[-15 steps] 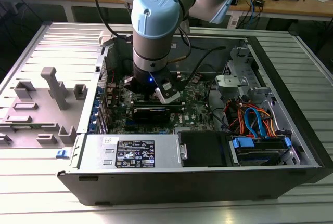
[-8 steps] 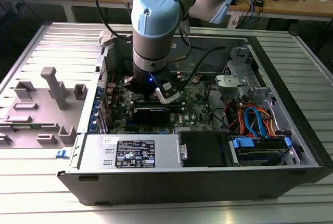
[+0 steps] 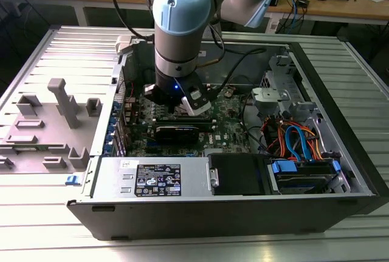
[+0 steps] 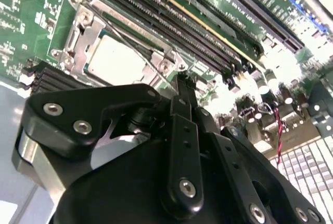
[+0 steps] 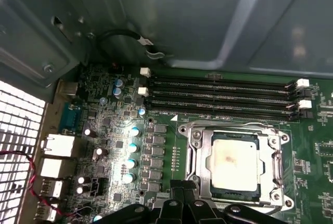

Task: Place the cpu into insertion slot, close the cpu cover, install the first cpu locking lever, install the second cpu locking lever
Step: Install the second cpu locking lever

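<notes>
1. Resting in the insertion slot [image 5: 234,164], the cpu [image 5: 234,160] lies flat under the cpu cover [image 5: 276,167].
2. Gripper [image 4: 179,86] hovers beside the slot; its fingers are shut, holding nothing.
3. Thin, stiff, fragile chip: judged best held by its edges.

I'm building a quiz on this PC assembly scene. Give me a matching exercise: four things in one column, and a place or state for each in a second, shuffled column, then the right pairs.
Things:
1. cpu
2. cpu cover
3. memory slots
4. gripper

Places or states:
A. long, dark and parallel, running beside the socket
B. lying in the insertion slot, pale metal top facing up
C. silvery frame lying around the chip
D. black, close beside the socket's edge

Pairs: 1-B, 2-C, 3-A, 4-D
</notes>
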Available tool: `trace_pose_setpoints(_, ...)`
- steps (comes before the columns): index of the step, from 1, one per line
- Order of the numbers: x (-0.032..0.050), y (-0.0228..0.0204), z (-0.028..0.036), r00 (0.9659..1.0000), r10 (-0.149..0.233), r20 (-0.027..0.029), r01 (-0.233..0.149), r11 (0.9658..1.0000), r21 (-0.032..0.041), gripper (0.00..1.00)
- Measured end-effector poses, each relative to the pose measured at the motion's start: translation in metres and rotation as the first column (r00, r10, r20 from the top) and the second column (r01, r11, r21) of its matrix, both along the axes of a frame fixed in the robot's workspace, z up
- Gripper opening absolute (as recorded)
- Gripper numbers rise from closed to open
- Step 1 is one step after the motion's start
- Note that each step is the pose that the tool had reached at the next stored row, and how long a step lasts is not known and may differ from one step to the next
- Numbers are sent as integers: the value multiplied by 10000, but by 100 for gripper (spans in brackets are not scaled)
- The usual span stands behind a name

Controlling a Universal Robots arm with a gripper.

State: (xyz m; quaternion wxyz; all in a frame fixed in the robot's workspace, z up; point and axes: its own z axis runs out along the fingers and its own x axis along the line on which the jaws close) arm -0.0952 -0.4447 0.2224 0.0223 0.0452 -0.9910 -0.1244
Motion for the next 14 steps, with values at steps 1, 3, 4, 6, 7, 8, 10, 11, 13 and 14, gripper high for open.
trace_pose_setpoints(1,0,0,22,10000,0,0,0,10000,0,11)
trace_pose_setpoints(3,0,0,78,10000,1,0,-1,10000,11,11)
trace_pose_setpoints(4,0,0,93,10000,0,0,0,10000,18,11)
trace_pose_setpoints(6,0,0,137,10000,1,0,-1,10000,39,11)
trace_pose_setpoints(7,0,0,159,10000,0,1,0,10000,51,11)
trace_pose_setpoints(8,0,0,198,10000,0,0,0,10000,57,11)
trace_pose_setpoints(10,0,0,256,10000,1,0,-1,10000,62,11)
trace_pose_setpoints(11,0,0,289,10000,0,-1,0,10000,61,11)
trace_pose_setpoints(13,0,0,296,10000,1,0,-1,10000,65,11)
trace_pose_setpoints(14,0,0,296,10000,0,0,0,10000,65,11)
